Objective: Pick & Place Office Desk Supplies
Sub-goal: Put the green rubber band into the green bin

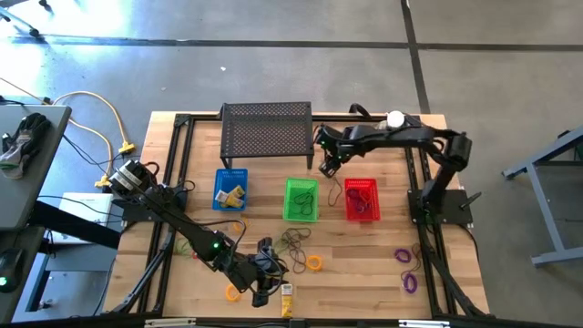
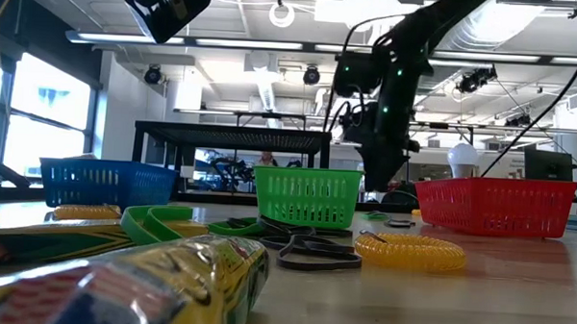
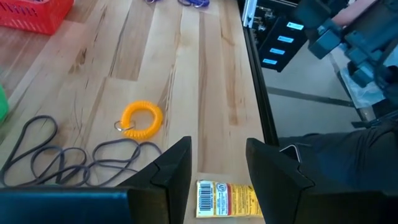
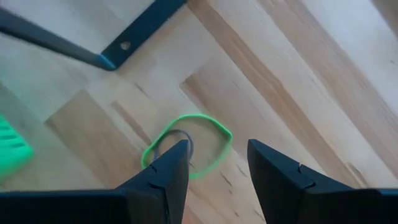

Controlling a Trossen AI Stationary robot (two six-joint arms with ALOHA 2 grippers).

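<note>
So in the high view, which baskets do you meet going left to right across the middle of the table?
Blue basket → green basket → red basket.

Bare wood lies between the green basket (image 1: 301, 199) and red basket (image 1: 362, 199), occupied only by a green loop (image 4: 186, 151) and a thin dark one. Dark loops (image 1: 293, 240) clutter the front centre; the black mesh stand (image 1: 266, 133) blocks the rear.
</note>
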